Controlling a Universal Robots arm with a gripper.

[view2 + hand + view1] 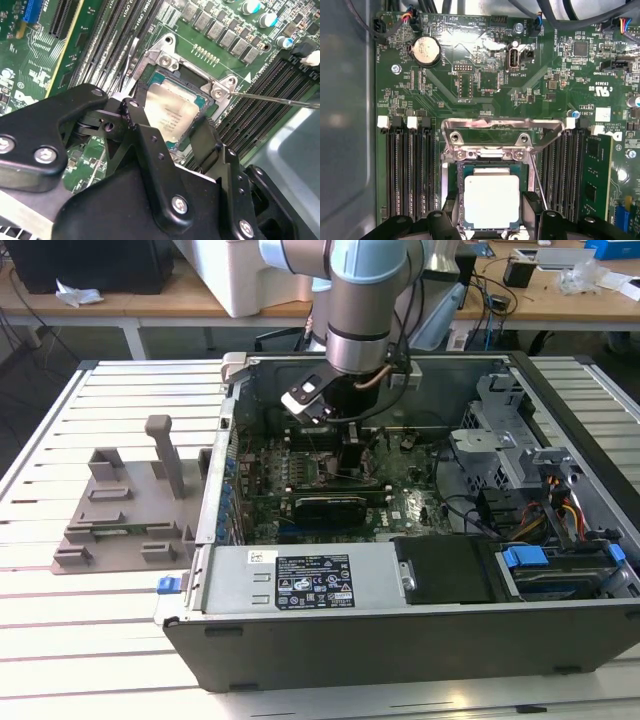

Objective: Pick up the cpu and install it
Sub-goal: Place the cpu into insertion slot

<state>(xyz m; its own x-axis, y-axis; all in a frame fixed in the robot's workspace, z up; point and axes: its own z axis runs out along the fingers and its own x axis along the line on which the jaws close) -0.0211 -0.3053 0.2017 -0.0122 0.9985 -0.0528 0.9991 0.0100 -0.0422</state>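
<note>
Cpu [491, 200], a flat silver-topped square chip, lies squarely over the open metal-framed socket [490, 152]. The black gripper [168, 117], mid-frame, clamps its opposite edges for alignment.

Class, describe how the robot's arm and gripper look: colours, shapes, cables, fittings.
The arm is a silver-grey cylinder with a light blue joint cap. A thin copper-coloured cable loops at its wrist. The gripper is matte black, built of angular linked bars with silver screw heads.

Satin silver metal cpu [491, 201], matt black gripper [170, 125], shiny steel socket frame [502, 131], glossy green board [485, 80], dull grey metal case [400, 650].
</note>
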